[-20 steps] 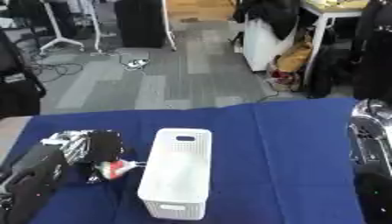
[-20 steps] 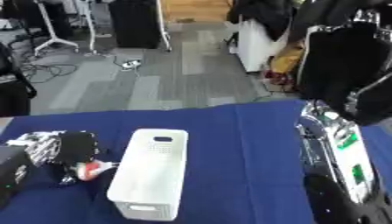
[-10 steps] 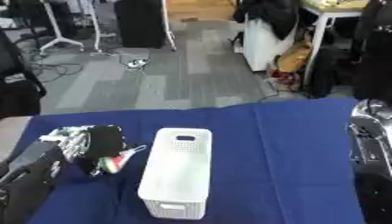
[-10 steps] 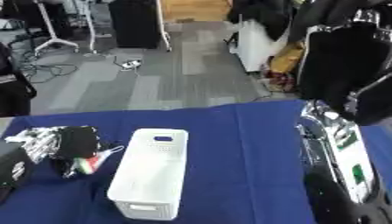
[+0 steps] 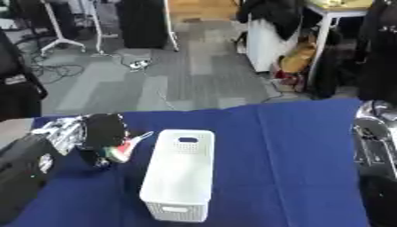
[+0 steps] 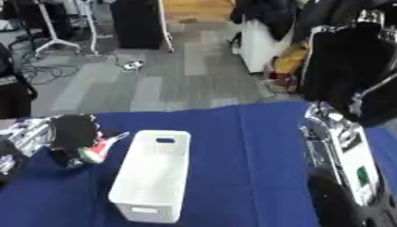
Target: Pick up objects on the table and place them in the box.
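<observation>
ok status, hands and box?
Left hand shut on red-and-green object, left of white box. Right hand at the right edge of view. Nothing blocking the box.

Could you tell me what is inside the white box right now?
The white box looks empty: only its pale inner walls show, though its floor is partly hidden. The left hand holds a small red, green and white object beside it, not inside.

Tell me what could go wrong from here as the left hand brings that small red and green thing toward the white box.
The left hand is curled round a small red, green and white object that sticks out below the fingers, so it might slip out before it reaches the white box. The box is narrow and the hand sits close beside its left wall, so a sideways move could nudge it across the blue cloth.
</observation>
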